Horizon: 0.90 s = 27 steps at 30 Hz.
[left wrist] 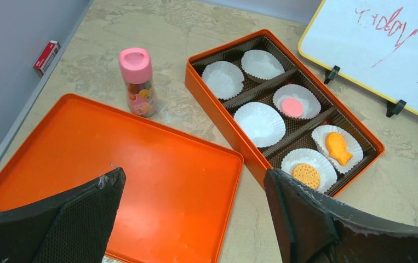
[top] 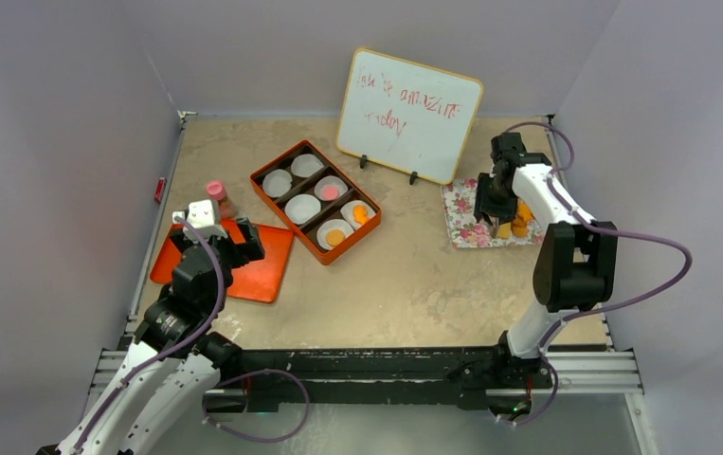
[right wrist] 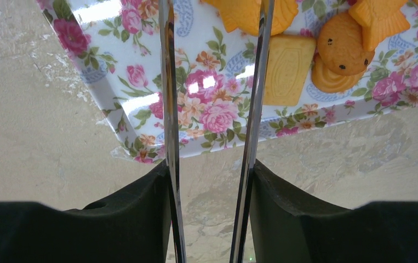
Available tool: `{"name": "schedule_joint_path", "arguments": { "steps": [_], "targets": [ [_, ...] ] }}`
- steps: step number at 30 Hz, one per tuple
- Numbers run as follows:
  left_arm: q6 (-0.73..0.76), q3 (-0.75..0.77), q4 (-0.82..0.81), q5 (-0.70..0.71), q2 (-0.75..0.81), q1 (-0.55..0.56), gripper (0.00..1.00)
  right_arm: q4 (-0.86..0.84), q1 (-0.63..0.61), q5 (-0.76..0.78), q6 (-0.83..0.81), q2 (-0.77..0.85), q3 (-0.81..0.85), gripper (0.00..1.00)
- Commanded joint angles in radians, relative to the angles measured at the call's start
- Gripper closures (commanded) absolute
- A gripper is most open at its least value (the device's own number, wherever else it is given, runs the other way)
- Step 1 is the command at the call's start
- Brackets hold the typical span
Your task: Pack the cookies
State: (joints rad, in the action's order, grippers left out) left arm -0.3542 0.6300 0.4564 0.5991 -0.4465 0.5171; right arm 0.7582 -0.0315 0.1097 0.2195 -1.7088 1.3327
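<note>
Several orange cookies (right wrist: 341,44) lie on a floral plate (right wrist: 217,115) at the right of the table (top: 520,223). My right gripper (right wrist: 211,170) is shut on metal tongs (right wrist: 167,82). Their blades reach over the plate with part of an orange cookie (right wrist: 239,16) between them; the tips are out of view. The orange box (left wrist: 223,118) holds white paper cups. Three hold cookies: one pink (left wrist: 291,107), one fish-shaped (left wrist: 338,148), one round (left wrist: 307,175). My left gripper (left wrist: 193,175) is open and empty above the orange lid (left wrist: 113,164).
A small bottle with a pink cap (left wrist: 137,82) stands behind the lid. A whiteboard (top: 409,114) stands at the back between box and plate. A small red object (top: 159,190) lies by the left wall. Walls close in on three sides.
</note>
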Motion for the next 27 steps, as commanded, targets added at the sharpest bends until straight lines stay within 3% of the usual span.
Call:
{"name": "schedule_joint_path", "arguments": {
  "steps": [1,11,19,27],
  "targets": [
    [0.018,-0.004,-0.035,0.012,-0.001,-0.008,0.03,-0.006,0.011,0.002,-0.033,-0.017,0.058,0.49],
    [0.020,-0.003,-0.035,0.011,-0.003,-0.008,0.03,0.017,0.012,-0.012,-0.046,-0.039,0.094,0.58],
    [0.020,-0.004,-0.036,0.009,-0.006,-0.009,0.03,0.041,0.012,0.002,-0.066,0.014,0.102,0.69],
    [0.020,-0.004,-0.038,-0.001,-0.014,-0.010,0.03,0.036,0.006,-0.075,-0.071,0.099,0.092,0.73]
  ]
}}
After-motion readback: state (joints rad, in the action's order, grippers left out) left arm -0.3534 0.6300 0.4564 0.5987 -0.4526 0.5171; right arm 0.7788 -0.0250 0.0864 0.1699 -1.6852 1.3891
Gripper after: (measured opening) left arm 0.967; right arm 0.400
